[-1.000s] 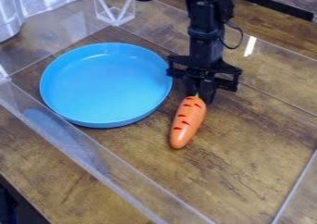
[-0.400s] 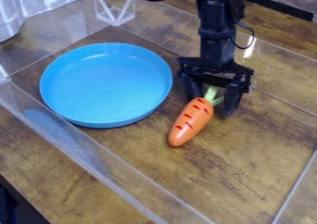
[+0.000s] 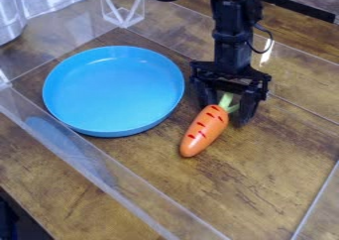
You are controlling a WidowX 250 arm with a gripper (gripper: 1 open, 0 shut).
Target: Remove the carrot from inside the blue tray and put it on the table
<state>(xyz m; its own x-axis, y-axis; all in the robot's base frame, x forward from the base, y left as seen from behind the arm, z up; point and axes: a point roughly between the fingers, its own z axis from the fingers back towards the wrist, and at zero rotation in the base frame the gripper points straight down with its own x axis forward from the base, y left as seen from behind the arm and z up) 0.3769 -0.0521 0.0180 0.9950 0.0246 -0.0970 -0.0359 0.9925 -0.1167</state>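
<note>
Nearest me, the carrot (image 3: 201,131) lies on the dark wooden table (image 3: 265,184), just beside the right rim of the blue tray (image 3: 113,89) and fully outside it, tip toward me and green top pointing away. Straight over that leafy end hangs the gripper (image 3: 231,97), pointing down with its jaws spread wide on either side of the greens, pinching nothing. The tray sits empty to the left. I'd say the grasping step is under way: the carrot is not yet gripped. What's left, to my eye, is to close the jaws on the greens, lift the carrot and put it in the blue tray.
</note>
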